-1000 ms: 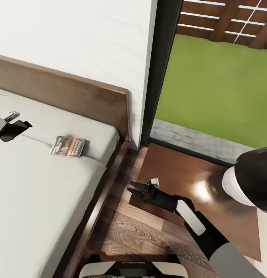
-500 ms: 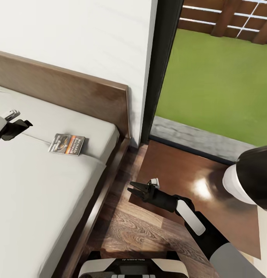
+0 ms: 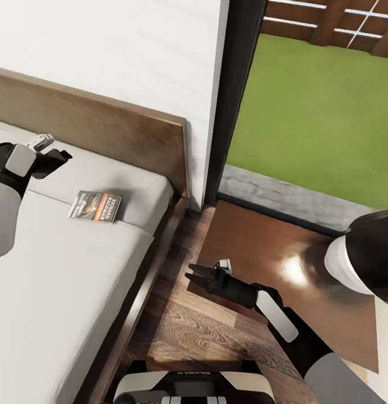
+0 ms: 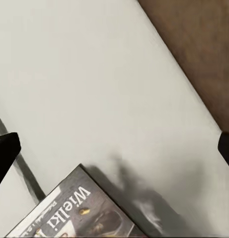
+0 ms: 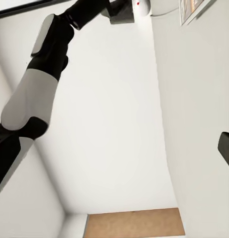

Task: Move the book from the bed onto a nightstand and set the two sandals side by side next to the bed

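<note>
Head view, and the left end effector (image 3: 60, 155) hangs over the bed (image 3: 59, 269) near the headboard (image 3: 104, 129), its dark tips pointing toward the window side; from here I cannot tell whether they are spread or closed. In the left wrist view two dark fingertips (image 4: 5, 151) sit at opposite edges with pale mattress between them and nothing held, so it reads as released. Just beyond and below those tips lies the book (image 3: 96, 207), flat on the mattress, close to the bed's window-side edge, near but not touching the end effector. Its long axis runs roughly across the bed, parallel to the headboard. The left arm is clearly the nearer one, so the reach looks like a short drop toward the cover. The right end effector (image 3: 194, 277) hovers over the wood floor (image 3: 205, 336) between the bed frame and the nightstand (image 3: 261, 252), its tips spread open and nothing in them. The nightstand's glossy top stands just past the bed's corner, by the tall window (image 3: 317, 112), the likely landing spot.
</note>
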